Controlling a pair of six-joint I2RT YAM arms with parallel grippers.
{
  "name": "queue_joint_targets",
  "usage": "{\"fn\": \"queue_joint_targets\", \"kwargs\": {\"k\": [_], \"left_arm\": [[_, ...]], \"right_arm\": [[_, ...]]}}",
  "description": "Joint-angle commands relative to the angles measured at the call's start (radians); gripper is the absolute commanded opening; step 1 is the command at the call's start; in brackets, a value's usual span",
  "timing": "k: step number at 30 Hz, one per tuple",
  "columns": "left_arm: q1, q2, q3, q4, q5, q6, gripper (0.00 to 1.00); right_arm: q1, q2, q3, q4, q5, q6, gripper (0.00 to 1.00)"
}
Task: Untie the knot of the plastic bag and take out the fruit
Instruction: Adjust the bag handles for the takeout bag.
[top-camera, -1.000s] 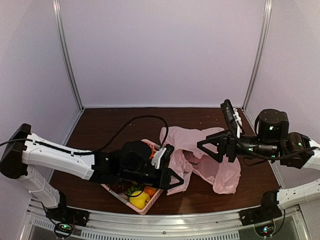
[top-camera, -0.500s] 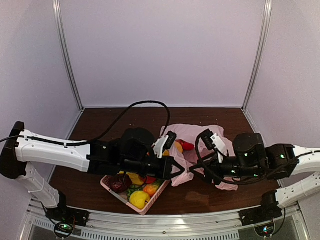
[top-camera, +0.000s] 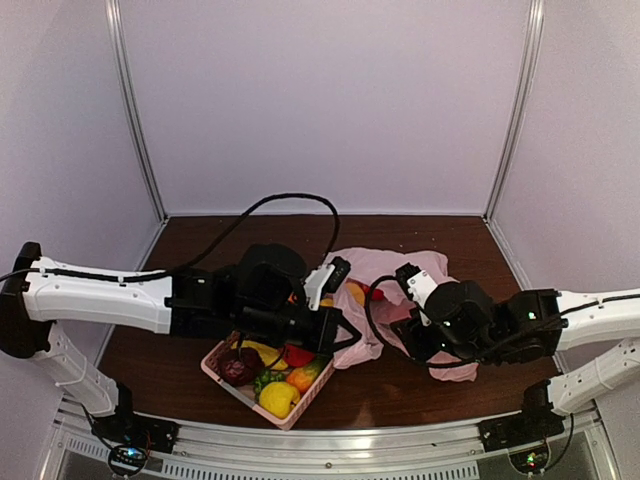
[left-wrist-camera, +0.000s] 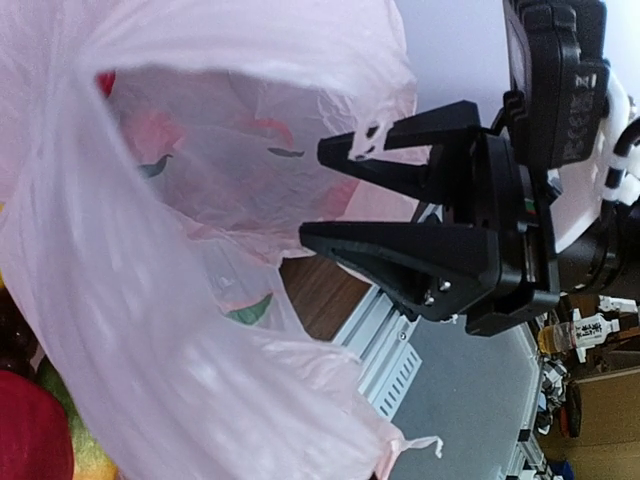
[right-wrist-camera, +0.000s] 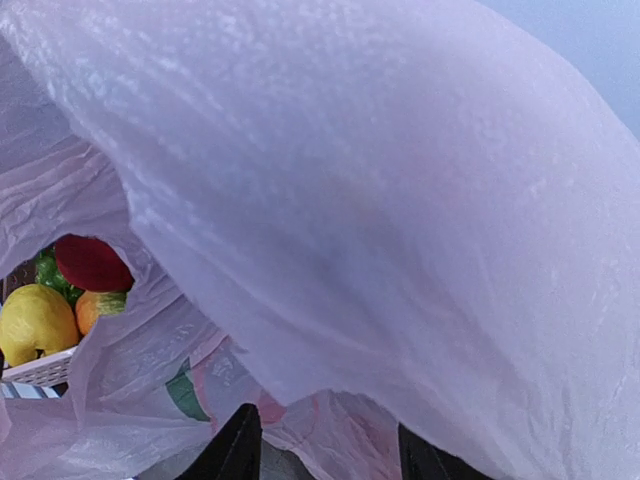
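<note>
Jaws of my left gripper (top-camera: 348, 340) pinch the plastic bag (top-camera: 400, 262); those of my right gripper (right-wrist-camera: 325, 447) stand partly apart. The fruit (top-camera: 356, 293) lies inside, farther back than both.

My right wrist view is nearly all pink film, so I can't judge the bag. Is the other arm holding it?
Observer: Yes. In the top view the left gripper is shut on the plastic bag at its near edge.
Operator: Any fruit in it?
Observer: A yellow fruit and a red fruit show at its open mouth.
Operator: Where are my fingers?
Observer: The left wrist view shows the right gripper, jaws apart, pointing at that mouth.
</note>
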Motion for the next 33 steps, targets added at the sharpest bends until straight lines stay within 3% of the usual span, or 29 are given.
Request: {"fn": "queue_joint_targets", "kwargs": {"k": [1,11,23,33], "left_arm": [[0.04,-0.04,0.028,-0.009,0.059,0.051,0.0],[0.09,-0.074,0.01,-0.029,0.123,0.089,0.0],[0.133,-0.079,0.011,-0.035,0.174,0.137,0.0],[0.138,-0.092,-0.023,-0.088,0.178,0.231,0.0]], "right_arm": [[-0.004,0.014,0.003,-0.017,0.043,-0.054,0.47],[0.011,0.063,-0.014,-0.046,0.018,-0.063,0.45],[0.034,0.206,0.065,-0.094,-0.059,-0.111,0.54],[-0.076,0.224,0.141,-0.106,-0.227,-0.058,0.53]]}}
